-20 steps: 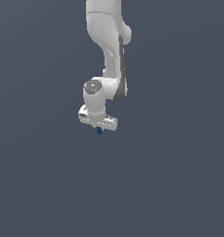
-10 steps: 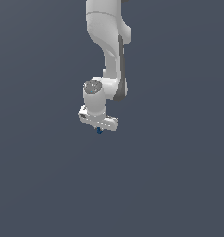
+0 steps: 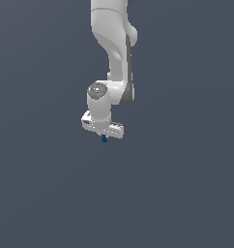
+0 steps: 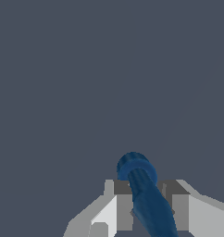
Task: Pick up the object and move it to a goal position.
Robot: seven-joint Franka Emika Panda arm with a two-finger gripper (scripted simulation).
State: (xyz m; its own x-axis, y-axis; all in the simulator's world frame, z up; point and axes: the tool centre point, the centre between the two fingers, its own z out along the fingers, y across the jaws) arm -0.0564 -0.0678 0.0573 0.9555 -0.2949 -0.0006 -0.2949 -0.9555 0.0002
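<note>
A flat, dark grey-blue ground fills both views with no edge or mark on it. The white arm (image 3: 112,53) comes down from the top of the exterior view, bends at a rounded joint with a grey cap, and ends in the gripper (image 3: 104,136), which points downward. In the exterior view the object (image 3: 104,139) is only a small dark blue speck poking out just under the gripper's white body, about under the body's middle, with plain ground all around it. The wrist view shows it closer: the object (image 4: 142,194) is a dark blue, ribbed, rod-like piece with a wider rounded end, and it runs out from between the two grey fingers (image 4: 120,203), leaning at a slant instead of lying straight along them. The fingers stand close on either side of the shaft and appear to touch it, so the gripper (image 4: 148,203) is narrowed onto the object and grips it. The rounded end reaches past the fingertips.
</note>
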